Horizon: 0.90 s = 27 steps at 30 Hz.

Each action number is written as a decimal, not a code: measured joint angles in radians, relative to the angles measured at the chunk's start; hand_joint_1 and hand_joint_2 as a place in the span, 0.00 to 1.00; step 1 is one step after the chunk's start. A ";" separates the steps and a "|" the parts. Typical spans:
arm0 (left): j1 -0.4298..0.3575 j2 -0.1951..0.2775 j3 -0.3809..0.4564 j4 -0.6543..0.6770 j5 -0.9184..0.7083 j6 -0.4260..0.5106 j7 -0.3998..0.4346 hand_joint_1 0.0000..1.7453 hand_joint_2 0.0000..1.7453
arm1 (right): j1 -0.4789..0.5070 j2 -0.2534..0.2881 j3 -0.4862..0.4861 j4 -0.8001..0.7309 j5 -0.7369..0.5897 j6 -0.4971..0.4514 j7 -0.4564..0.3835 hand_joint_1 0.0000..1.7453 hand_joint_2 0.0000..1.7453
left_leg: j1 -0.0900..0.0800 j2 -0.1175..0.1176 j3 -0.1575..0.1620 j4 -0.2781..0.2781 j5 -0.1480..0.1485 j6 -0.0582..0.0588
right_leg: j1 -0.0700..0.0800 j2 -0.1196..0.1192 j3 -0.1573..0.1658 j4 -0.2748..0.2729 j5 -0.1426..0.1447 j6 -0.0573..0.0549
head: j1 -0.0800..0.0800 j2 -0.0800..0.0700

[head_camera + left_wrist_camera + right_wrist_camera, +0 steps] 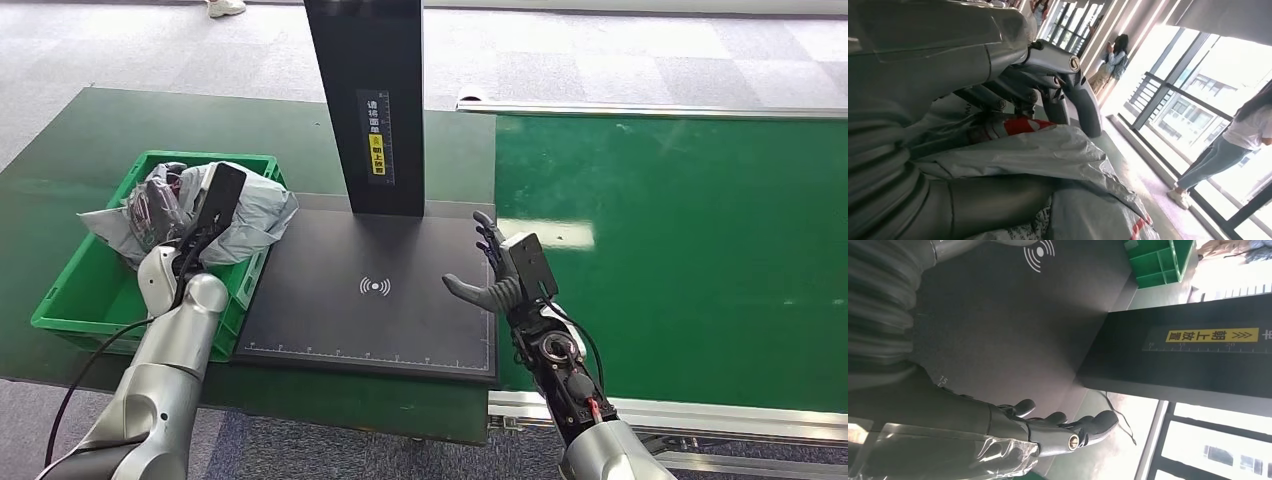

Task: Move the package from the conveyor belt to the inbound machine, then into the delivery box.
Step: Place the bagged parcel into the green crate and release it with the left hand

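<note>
Package [245, 205]: grey bag, I see it over the green box [70, 300] — left hand [200, 235] holds it.
Right hand [498, 270]: fingers spread, holding nothing, above the black scanner pad [330, 310].

Crinkled glossy plastic package [250, 215]; matt black scanner plate [340, 300].
</note>
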 joint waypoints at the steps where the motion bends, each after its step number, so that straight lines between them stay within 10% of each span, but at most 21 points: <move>1: -0.004 0.003 0.004 0.013 0.011 0.002 -0.010 0.00 1.00 | 0.000 0.000 0.000 0.001 0.001 0.000 -0.001 0.00 1.00 | 0.000 0.000 0.000 0.000 0.000 0.000 | 0.000 0.000 0.000 0.000 0.000 0.000 | 0.000 0.000; 7: -0.017 0.006 0.045 0.044 0.116 0.027 -0.154 0.00 1.00 | -0.009 0.000 0.002 0.013 0.007 0.000 -0.007 0.00 1.00 | 0.000 0.000 0.000 0.000 0.000 0.000 | 0.000 0.000 0.000 0.000 0.000 0.000 | 0.000 0.000; 17: 0.006 -0.116 0.311 -0.196 0.305 0.029 -0.670 0.00 1.00 | -0.028 0.003 0.018 0.033 0.006 -0.007 -0.020 0.00 1.00 | 0.000 0.000 0.000 0.000 0.000 0.000 | 0.000 0.000 0.000 0.000 0.000 0.000 | 0.000 0.000; 27: 0.239 -0.153 0.047 -0.522 0.836 -0.007 -0.697 0.00 1.00 | -0.027 -0.004 0.018 0.032 -0.026 -0.035 -0.046 0.00 1.00 | 0.000 0.000 0.000 0.000 0.000 0.000 | 0.000 0.000 0.000 0.000 0.000 0.000 | 0.000 0.000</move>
